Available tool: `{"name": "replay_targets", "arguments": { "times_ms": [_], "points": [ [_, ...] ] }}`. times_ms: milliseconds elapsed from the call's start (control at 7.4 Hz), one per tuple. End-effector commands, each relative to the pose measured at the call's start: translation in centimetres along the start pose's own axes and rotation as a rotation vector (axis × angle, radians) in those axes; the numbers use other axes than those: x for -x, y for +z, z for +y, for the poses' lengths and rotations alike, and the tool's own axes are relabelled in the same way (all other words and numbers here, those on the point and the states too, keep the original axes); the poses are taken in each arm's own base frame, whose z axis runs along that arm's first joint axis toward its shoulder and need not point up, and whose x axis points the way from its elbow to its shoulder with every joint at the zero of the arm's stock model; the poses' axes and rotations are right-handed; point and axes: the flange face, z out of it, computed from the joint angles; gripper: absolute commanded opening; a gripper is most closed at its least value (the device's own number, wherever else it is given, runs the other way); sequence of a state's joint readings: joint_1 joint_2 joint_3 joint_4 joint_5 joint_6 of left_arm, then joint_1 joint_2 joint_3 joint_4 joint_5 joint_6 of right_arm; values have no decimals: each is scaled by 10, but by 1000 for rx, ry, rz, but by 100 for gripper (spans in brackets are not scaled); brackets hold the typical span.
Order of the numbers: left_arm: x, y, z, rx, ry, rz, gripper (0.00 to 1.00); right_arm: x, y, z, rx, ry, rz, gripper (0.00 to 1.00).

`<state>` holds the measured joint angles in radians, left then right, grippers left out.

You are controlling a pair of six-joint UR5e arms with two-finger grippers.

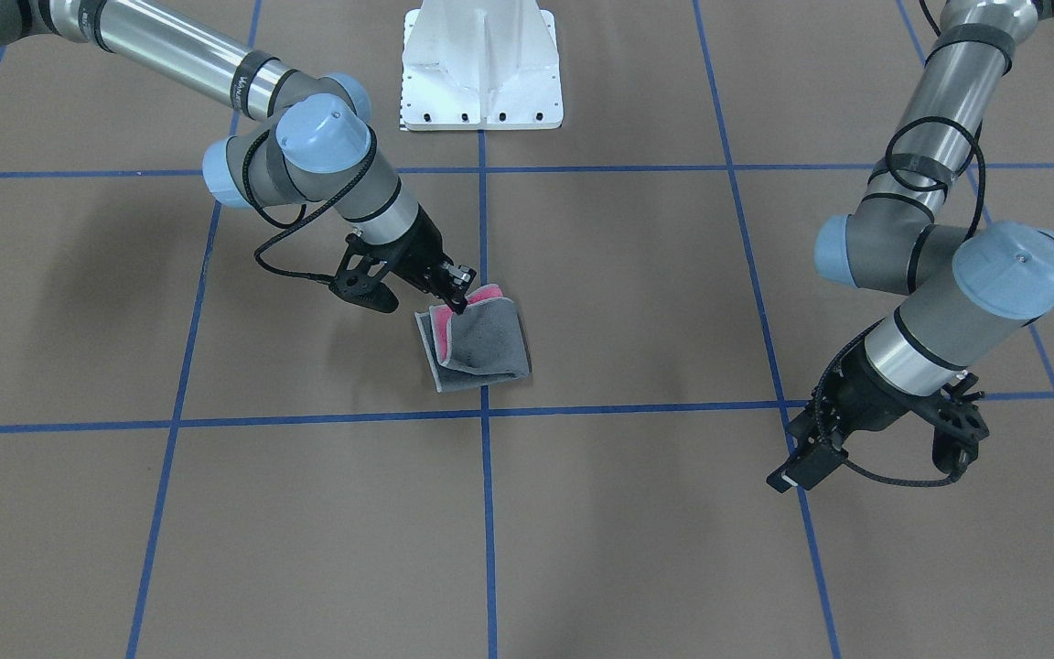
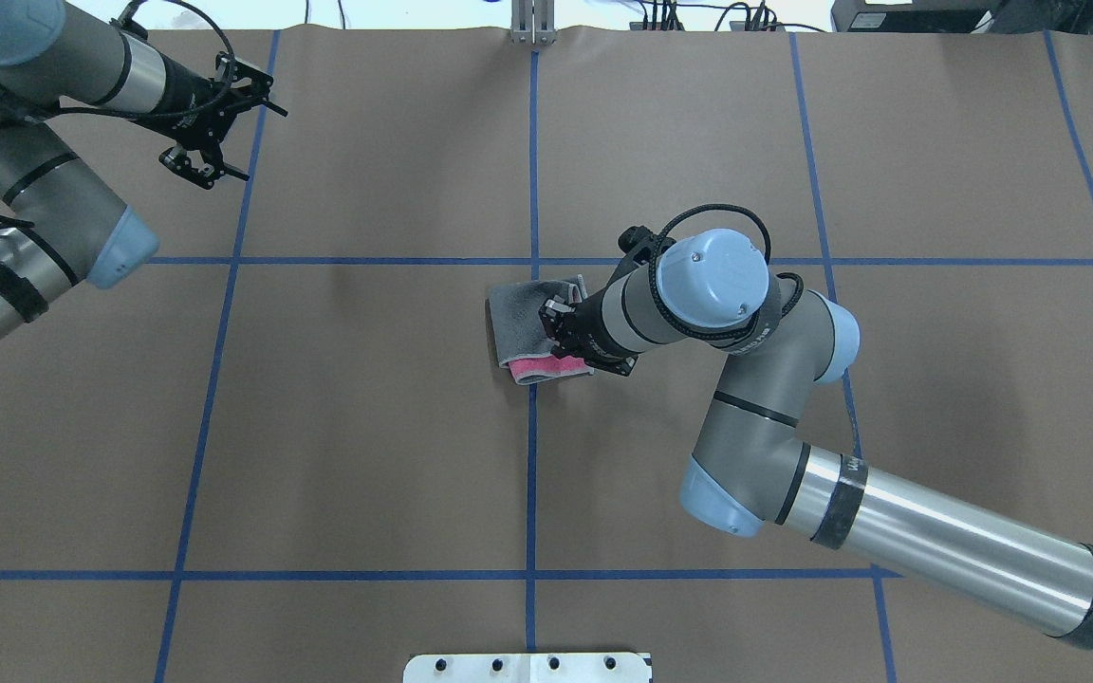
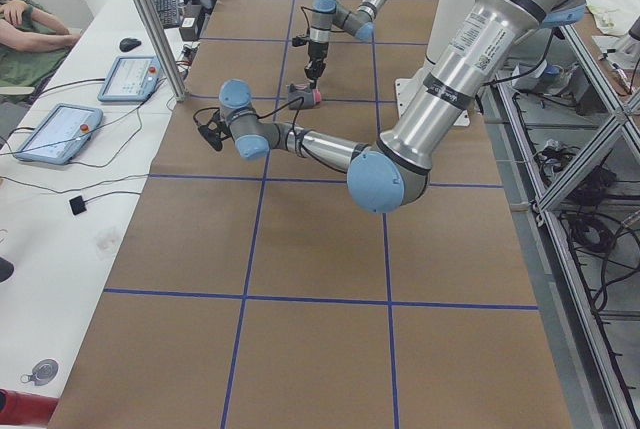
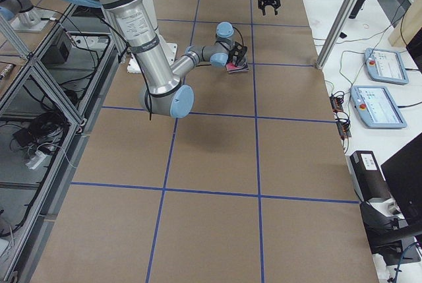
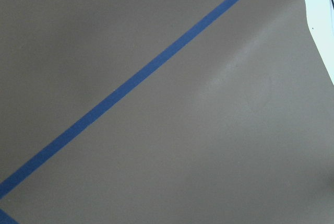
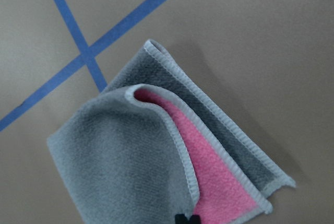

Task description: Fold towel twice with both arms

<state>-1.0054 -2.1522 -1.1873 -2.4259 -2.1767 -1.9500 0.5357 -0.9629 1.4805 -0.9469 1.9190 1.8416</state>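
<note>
Towel (image 1: 481, 346) lies folded near the table's (image 2: 366, 427) middle, across one blue tape line (image 2: 531, 474) and just beside a tape crossing. Dark grey face is outward, and a strip of pink shows between the layers along one edge. The top grey layer is puffed up, not flat.

Right gripper (image 1: 457, 298) is angled down onto the towel's edge. Its fingers are narrow and pinch the top layer at the pale border; the wrist view shows black fingertips (image 6: 186, 218) right at that hem.

Left gripper (image 2: 259, 143) is well apart from the towel, over bare brown table near the far edge. Its fingers are spread wide and hold nothing; its wrist view shows only bare table, tape and a white surface past the table's edge.

White pedestal base (image 1: 481, 73) stands at the robot's side of the table.
</note>
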Motion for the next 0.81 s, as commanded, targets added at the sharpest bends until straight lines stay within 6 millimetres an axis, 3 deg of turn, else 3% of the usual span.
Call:
{"name": "replay_targets", "arguments": {
  "times_ms": [0,270,676],
  "points": [
    [-1,0,1,2,0,0,99,-21,-16,-25,32,-25,23,0],
    [-2,0,2,2,-1,-1,99,-44,-17,-33,25,-36,44,0],
    [-4,0,3,2,-1,-1,99,-53,-32,-42,15,-55,35,0]
  ]
}}
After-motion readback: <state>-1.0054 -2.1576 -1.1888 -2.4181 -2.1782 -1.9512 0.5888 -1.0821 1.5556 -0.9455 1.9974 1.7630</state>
